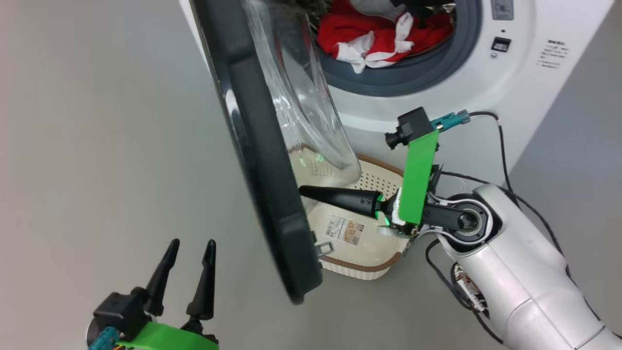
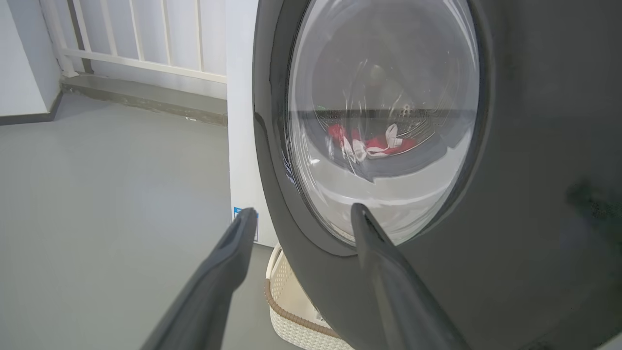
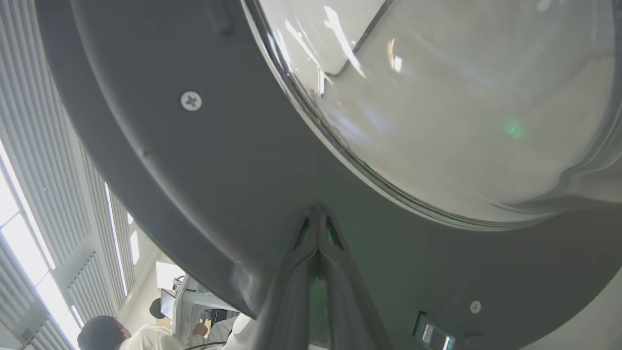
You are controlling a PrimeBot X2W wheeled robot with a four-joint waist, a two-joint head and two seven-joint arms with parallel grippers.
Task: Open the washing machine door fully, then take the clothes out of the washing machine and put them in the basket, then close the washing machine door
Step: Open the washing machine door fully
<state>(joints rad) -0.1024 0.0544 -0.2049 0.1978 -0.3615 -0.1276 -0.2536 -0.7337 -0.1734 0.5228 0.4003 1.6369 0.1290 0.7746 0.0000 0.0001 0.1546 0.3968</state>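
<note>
1. The washing machine door [image 1: 262, 160] runs from the top centre to the lower centre of the head view. It stands partly open and is seen almost edge-on, a wide glossy black rim around a bulging clear glass bowl.
2. The washing machine [image 1: 491, 92], white with a grey rubber ring, stands at the upper right. Red clothes [image 1: 384, 34] with white straps lie in its mouth.
3. The basket [image 1: 357, 273], cream with a brown rim and a paper sticker inside, sits on the floor [image 1: 97, 146] at centre, partly behind the door.
4. The right gripper [image 1: 302, 190] has its jaws pressed together, holding nothing, with the tip touching the door's inner rim.
5. The left gripper [image 1: 193, 243], at the lower left, has its jaws spread wide and empty, apart from the door.
</note>
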